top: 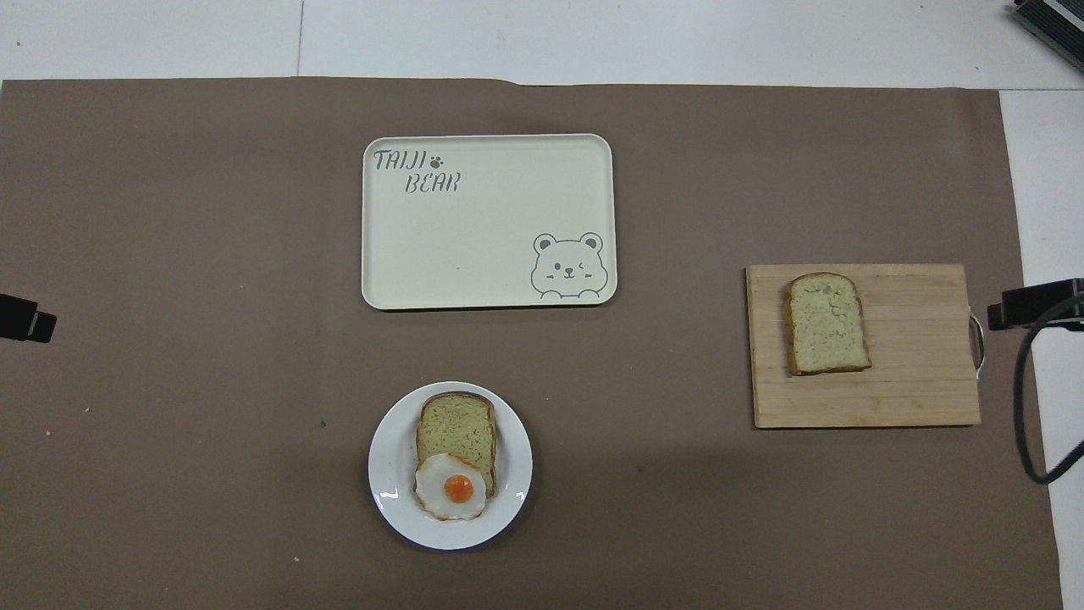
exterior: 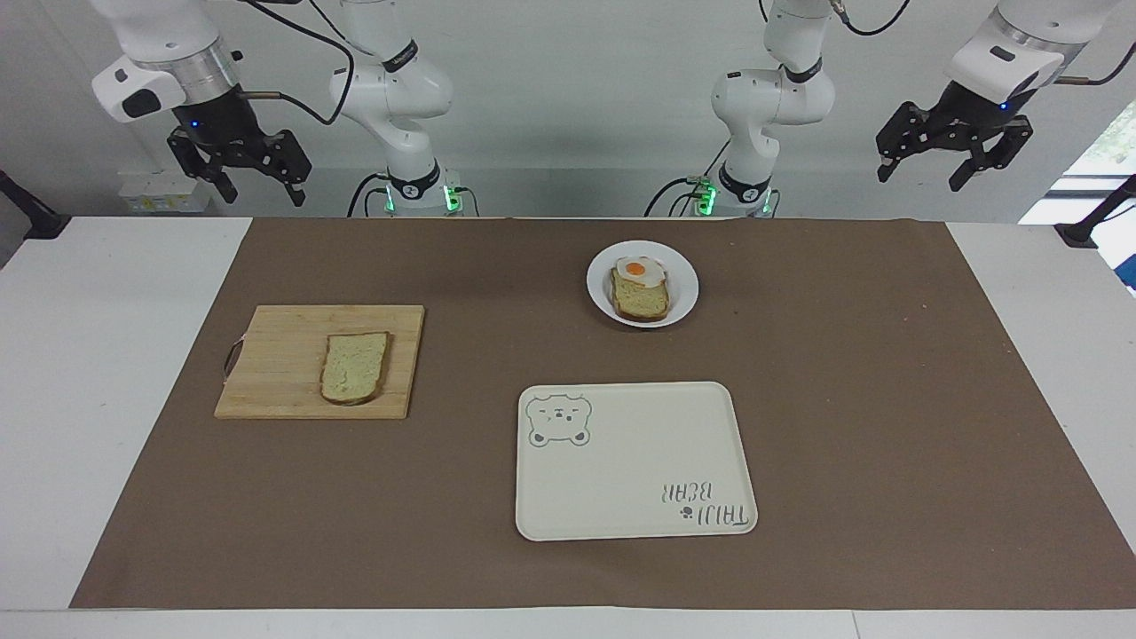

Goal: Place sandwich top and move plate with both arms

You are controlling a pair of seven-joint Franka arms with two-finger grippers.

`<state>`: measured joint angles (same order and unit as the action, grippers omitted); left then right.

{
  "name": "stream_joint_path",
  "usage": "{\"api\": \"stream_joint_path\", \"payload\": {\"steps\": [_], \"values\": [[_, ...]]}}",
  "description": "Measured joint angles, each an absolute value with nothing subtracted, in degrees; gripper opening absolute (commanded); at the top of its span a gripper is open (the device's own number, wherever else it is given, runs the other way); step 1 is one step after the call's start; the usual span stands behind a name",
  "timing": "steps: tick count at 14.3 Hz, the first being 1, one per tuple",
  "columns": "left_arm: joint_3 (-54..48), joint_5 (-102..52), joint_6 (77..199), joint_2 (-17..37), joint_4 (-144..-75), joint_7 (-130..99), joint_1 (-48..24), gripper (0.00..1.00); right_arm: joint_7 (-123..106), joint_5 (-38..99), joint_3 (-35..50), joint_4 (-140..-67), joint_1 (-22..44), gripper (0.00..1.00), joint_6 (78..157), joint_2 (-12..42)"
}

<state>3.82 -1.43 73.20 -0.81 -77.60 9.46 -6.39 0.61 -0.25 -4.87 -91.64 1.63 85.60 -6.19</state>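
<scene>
The sandwich top (exterior: pixel 354 367) lies flat on the wooden cutting board (exterior: pixel 275 390), toward the right arm's end of the table, untouched. The plate (exterior: pixel 683 286), with a bread slice (exterior: pixel 641 303) and a fried egg (exterior: pixel 640 269), stands nearer to the robots than the cream tray (exterior: pixel 621 497). Nothing of the task appears done yet. The right gripper (exterior: pixel 259 186) and the left gripper (exterior: pixel 921 171) both hang high with fingers apart, holding nothing.
</scene>
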Motion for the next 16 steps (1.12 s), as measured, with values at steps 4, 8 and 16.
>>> {"api": "stream_joint_path", "payload": {"steps": [4, 8, 16], "values": [[3.8, -1.4, 72.3, -0.9, -77.9, 9.5, -6.4, 1.0, 0.6, -0.3, -5.0, -92.0, 1.6, 1.0, 87.7, -6.2], [3.7, -1.5, 72.1, -1.8, -79.3, 9.9, -6.4, 1.0, 0.6, -0.3, -5.0, -92.6, 1.5, 1.0, 87.8, -6.2], [3.6, -1.5, 72.0, -2.4, -80.0, 10.0, -6.4, 1.0, 0.6, -0.3, -5.2, -93.5, 1.1, 1.0, 87.8, -6.3]]}}
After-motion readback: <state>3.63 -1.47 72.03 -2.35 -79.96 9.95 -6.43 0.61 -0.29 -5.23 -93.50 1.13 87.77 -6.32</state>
